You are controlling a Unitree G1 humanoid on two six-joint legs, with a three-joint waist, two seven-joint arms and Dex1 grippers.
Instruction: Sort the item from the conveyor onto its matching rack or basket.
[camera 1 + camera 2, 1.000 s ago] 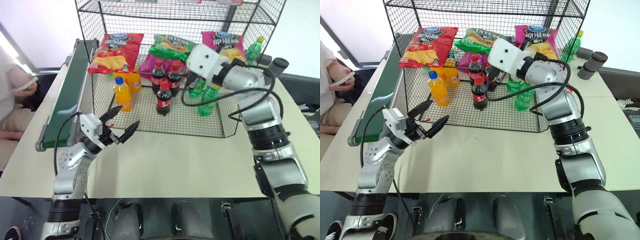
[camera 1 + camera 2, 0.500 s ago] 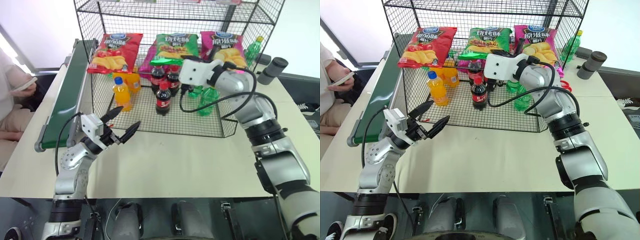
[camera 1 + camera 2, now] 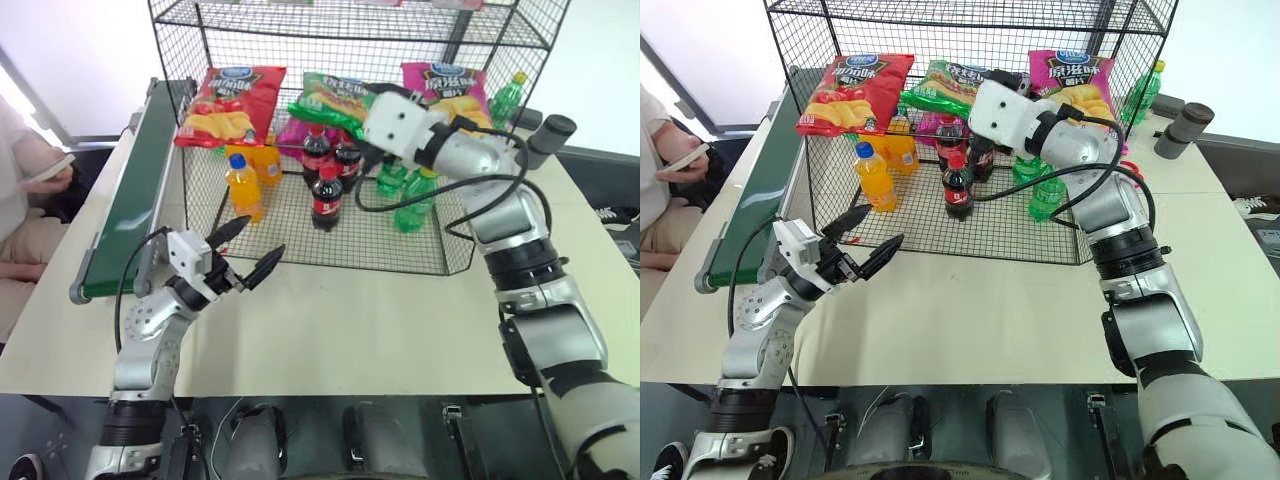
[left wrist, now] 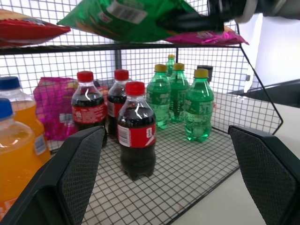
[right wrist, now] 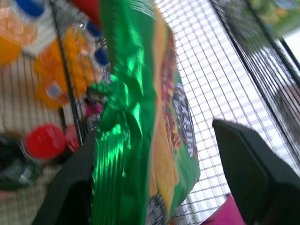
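On the black wire rack's chip tier | green chip bag lies between red chip bag and pink one | right tool, clamped a second ago, now spreads beside it | left tool wide, idle above tabletop | placement looks nearly finished.

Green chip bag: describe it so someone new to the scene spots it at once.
Find the tall black wire rack on the table. On its shelf above the bottles, three chip bags lie in a row: red, green, pink. The green chip bag is the middle one, shiny, lying right at the right gripper, whose fingers are spread.
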